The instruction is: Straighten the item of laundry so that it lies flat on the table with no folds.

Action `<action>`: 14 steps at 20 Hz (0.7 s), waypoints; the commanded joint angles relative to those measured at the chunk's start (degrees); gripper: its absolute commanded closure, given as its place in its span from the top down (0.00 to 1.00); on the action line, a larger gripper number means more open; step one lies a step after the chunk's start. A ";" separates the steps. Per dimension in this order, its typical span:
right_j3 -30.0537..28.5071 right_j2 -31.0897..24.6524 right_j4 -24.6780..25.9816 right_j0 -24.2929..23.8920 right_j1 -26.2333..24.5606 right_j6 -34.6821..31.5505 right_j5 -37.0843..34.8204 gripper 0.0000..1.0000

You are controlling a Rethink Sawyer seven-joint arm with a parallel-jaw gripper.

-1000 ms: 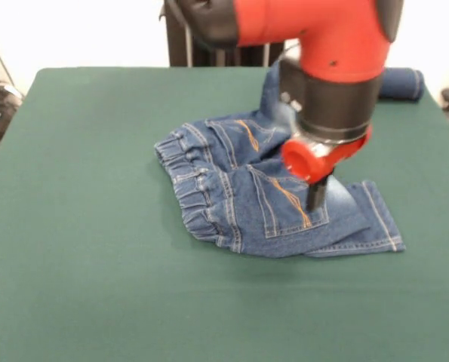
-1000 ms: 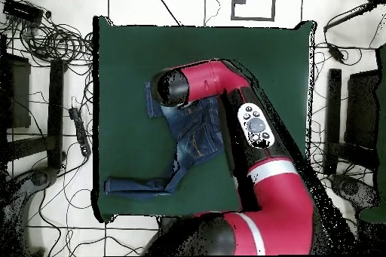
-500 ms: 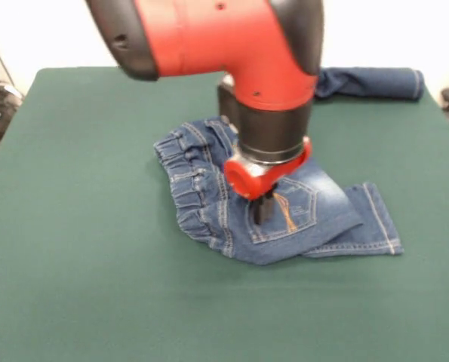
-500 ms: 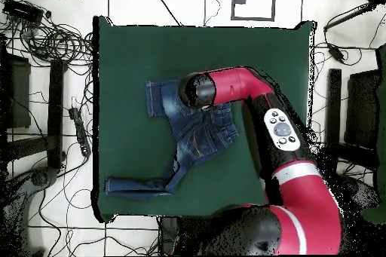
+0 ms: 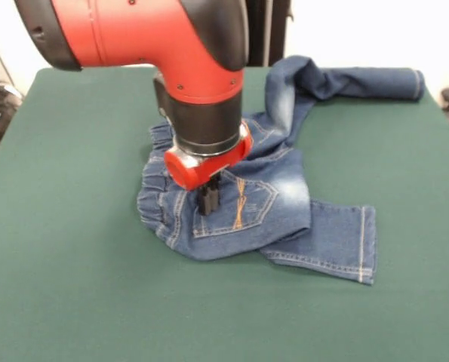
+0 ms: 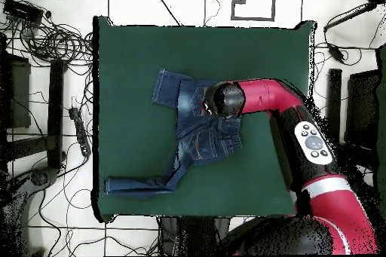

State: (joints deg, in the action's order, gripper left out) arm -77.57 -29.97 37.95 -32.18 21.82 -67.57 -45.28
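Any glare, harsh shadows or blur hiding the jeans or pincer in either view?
Front view: even light, no glare, only a soft shadow under the jeans; the pincer shows sharply on the denim, though its state is unclear. Overhead view: the arm hides the pincer and part of the jeans; table evenly lit.

Dark green table [image 5: 73,286] carrying crumpled blue jeans [image 5: 284,196] beneath the claw [image 5: 207,200] (one leg folded under, one stretching away).

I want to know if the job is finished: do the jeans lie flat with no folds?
No: in the front view the jeans are bunched at the waistband and one leg is folded under the seat.
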 commanded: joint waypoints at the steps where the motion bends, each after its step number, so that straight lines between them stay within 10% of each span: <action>1: -5.29 -4.38 4.73 0.08 -1.31 17.10 1.48 0.00; 14: -8.10 -6.97 10.33 -2.12 -0.35 19.71 5.16 0.00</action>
State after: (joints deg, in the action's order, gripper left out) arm -80.03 -33.15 44.42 -34.18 22.29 -65.74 -43.18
